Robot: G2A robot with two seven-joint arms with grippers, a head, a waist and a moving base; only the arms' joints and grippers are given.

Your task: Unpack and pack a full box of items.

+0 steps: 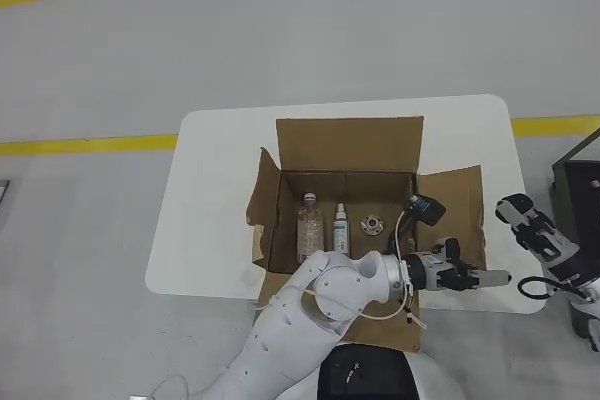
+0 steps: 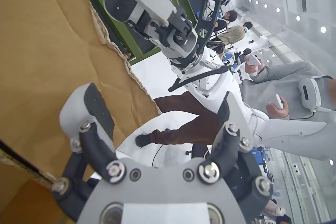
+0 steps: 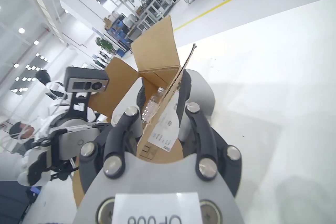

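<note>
So, box (image 1: 350, 145): brown and open, flaps spread out, in the middle of the top view on the white table (image 1: 210, 200).
Inside the box: a clear bottle (image 1: 309, 228) lies next to a white spray bottle (image 1: 340, 230). A small round thing (image 1: 371, 223) sits to their right in the frame.
Left gripper (image 1: 485, 278): just below the right flap (image 1: 460, 200) in the top view, pointing to the right of the frame. Its fingers are wide apart and hold nothing. In its own view (image 2: 160, 96) brown cardboard is just beside one finger.
Right gripper (image 1: 513, 208): over the right side of the table, near the right flap but apart from it. Its fingers are apart with nothing between them.
Green cart (image 1: 590, 190): at the right edge of the frame, off the table.
</note>
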